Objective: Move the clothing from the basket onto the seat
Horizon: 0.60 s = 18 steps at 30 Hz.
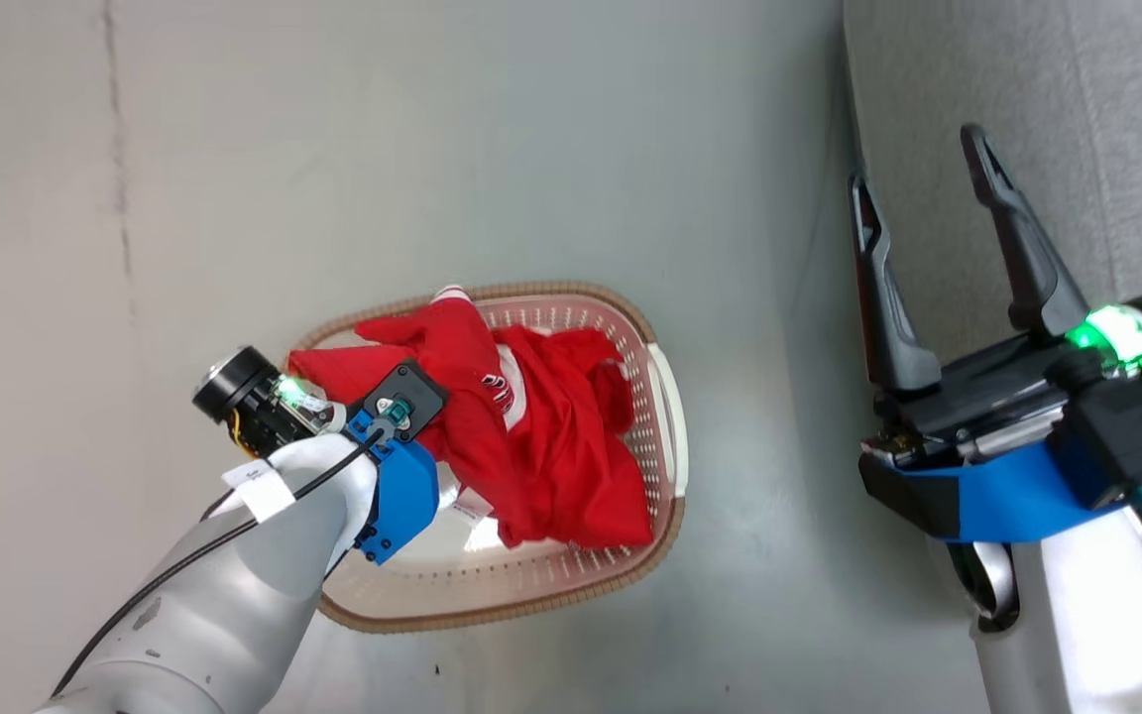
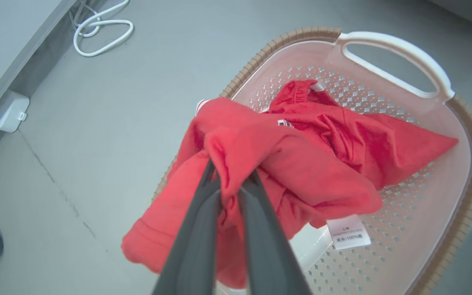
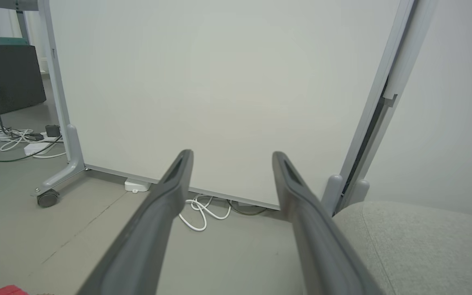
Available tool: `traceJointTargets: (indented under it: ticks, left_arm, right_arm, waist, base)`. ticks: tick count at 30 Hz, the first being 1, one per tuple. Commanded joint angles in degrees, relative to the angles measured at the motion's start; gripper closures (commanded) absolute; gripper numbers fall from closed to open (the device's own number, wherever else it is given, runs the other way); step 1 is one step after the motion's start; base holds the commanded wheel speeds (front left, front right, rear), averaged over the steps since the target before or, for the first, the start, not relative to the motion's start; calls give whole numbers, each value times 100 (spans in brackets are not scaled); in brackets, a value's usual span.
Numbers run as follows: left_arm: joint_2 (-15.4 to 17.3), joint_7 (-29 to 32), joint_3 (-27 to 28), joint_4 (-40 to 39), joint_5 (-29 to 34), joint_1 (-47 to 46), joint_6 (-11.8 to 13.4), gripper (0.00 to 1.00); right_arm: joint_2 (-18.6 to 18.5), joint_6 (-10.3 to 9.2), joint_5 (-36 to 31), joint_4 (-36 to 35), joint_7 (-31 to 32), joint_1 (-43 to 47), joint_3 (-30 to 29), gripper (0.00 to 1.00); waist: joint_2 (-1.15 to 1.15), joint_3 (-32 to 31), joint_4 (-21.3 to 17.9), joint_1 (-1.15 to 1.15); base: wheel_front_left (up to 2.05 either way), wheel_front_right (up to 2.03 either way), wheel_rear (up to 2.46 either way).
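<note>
– Clothing (image 1: pixel 541 446) is lying bundled in the basket (image 1: pixel 675 426), middle of the head view. How is it going to handle?
– It is looking light, limp and floppy, with nothing stiff or breakable. I am expecting it to drape and trail: a pinch on one fold is lifting that fold alone, and the rest is hanging below, where it could be catching on the brown rim or dragging a second garment along.
– Where is the left claw (image 2: pixel 232 170) taking hold?
– At the centre of the left wrist view its jaws are standing nearly together, clamped on a bunched ridge of red fabric. A thick gather like that is probably the better hold, since a thin single edge could be slipping out.
– And the arm?
– The left forearm (image 1: pixel 234 585) is reaching in from the lower left of the head view, wrist tipped down over the basket's left end. One end of the gripped garment is hanging out past the rim, lower left of the wrist view.
– The other arm?
– The right claw (image 1: pixel 916 159) is hovering at the right of the head view, jaws spread wide with nothing between them, pointing up the frame over the edge of the seat (image 1: pixel 1116 89), which is sitting at the upper right, apart from the basket
</note>
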Motion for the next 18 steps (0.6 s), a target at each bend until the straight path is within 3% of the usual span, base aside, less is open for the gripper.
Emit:
traceJointTargets:
  ticks: [1,18]
  left_arm:
    - [7,-40,88,-80,-90,73,46,100]
    - [653,-55,1668,-2487,-224,979,460,100]
  right_arm:
    - [-18,3,56,28,-4,132,-16,0]
    - [-18,3,154,356,-4,932,-120,0]
  waist:
    - [0,-452,121,1]
    - [0,-2115,331,1]
  base:
    - [0,0,0]
    - [0,0,0]
